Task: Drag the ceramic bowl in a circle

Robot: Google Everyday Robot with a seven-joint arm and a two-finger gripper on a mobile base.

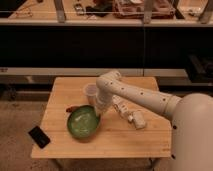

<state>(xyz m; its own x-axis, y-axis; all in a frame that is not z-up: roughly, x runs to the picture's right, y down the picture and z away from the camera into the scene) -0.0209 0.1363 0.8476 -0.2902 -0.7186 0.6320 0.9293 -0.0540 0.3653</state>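
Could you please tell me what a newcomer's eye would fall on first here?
The white arm reaches in from the right over the wooden table, its gripper at the right rim of the green ceramic bowl. A flat black object lies at the table's front-left corner.

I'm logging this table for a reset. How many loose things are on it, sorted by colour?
Green: 1, the ceramic bowl
Whitish: 2, the translucent cup and the white object
Black: 1, the flat black item
Reddish-brown: 1, the small item
Total: 5
The gripper is at the bowl's right rim and is not counted.
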